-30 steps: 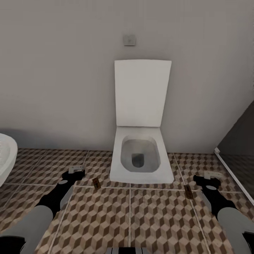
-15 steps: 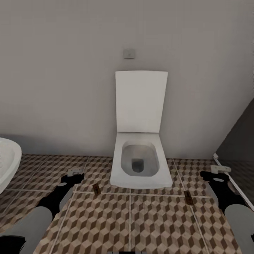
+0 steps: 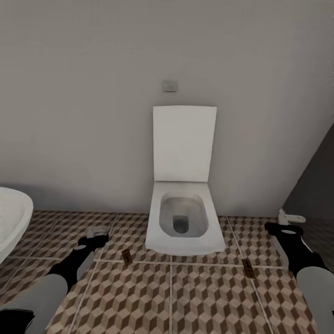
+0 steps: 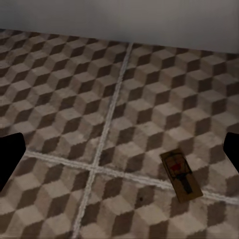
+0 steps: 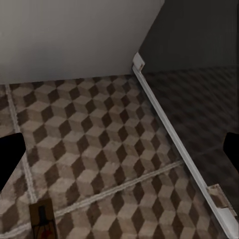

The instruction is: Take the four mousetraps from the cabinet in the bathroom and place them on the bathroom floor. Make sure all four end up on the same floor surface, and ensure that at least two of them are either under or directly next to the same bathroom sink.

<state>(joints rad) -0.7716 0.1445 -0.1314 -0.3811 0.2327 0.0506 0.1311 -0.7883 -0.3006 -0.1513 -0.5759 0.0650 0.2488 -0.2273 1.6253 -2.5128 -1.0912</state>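
Flat, dim, even light; soft render throughout, faint shadow at the wall (image 3: 83, 116) base, no glare.

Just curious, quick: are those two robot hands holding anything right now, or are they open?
Left gripper: open, fingers spread, holding nothing.
Right gripper: open, fingers spread, holding nothing.

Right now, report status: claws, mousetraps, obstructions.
Left claw open, empty. Right claw open, empty. Two mousetraps on bathroom floor: one left of toilet, one right. Nothing blocking.
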